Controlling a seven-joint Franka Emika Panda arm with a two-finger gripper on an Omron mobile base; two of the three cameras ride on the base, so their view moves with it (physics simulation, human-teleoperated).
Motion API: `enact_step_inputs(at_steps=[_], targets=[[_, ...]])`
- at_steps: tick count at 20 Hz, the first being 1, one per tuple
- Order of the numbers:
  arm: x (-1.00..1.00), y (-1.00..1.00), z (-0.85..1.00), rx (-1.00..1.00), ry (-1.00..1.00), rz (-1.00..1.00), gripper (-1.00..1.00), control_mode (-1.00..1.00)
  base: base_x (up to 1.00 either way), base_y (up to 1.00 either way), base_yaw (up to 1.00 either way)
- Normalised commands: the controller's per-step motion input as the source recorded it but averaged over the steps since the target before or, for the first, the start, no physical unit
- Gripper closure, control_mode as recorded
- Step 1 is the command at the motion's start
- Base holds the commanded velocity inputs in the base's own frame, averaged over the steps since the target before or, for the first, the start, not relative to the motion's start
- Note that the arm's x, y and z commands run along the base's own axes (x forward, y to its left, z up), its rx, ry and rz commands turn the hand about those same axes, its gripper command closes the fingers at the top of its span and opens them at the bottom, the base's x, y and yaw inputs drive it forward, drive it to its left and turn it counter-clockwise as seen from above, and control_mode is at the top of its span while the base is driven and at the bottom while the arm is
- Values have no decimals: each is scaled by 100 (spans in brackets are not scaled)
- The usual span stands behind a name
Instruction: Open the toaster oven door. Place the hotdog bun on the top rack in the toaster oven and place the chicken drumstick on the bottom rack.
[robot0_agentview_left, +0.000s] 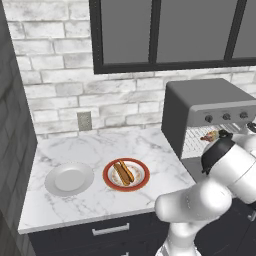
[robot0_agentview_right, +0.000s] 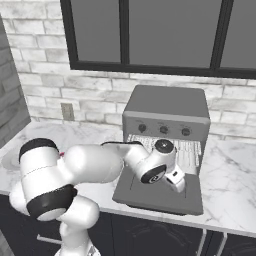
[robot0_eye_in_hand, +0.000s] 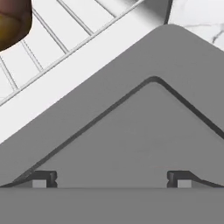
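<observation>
On red-rimmed plate (robot0_agentview_left: 144, 180), tan hotdog bun (robot0_agentview_left: 123, 172)

Your arm reaches forward from the base, elbow bent, wrist turned down. Your hand (robot0_eye_in_hand: 111, 179) points downward with its two dark fingertips (robot0_eye_in_hand: 43, 178) spread wide apart, nothing between them. In the right base view the hand (robot0_agentview_right: 176, 181) hangs low.

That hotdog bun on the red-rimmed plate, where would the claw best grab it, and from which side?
Probably at its middle, from straight above. The hotdog bun lies flat on the red-rimmed plate, long and narrow, running diagonally, so the claw's fingers would close across its short width, one on each long side. The low rim leaves no room to come in from the side.
</observation>
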Motion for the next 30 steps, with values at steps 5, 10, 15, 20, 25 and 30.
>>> enact_step_inputs(at_steps=[5, 10, 15, 20, 25, 30], targets=[[-24, -3, 51, 0, -23, 25, -100, -100, 0, 0, 0], [-20, -2, 48, -2, -36, 29, -100, -100, 0, 0, 0], [-7, -1, 36, -4, -43, 31, -100, -100, 0, 0, 0], [2, 0, 31, -5, -25, 19, -100, -100, 0, 0, 0], [2, 0, 26, -2, -11, 5, -100, -100, 0, 0, 0], [4, 3, 9, -9, -11, 0, -100, -100, 0, 0, 0]])
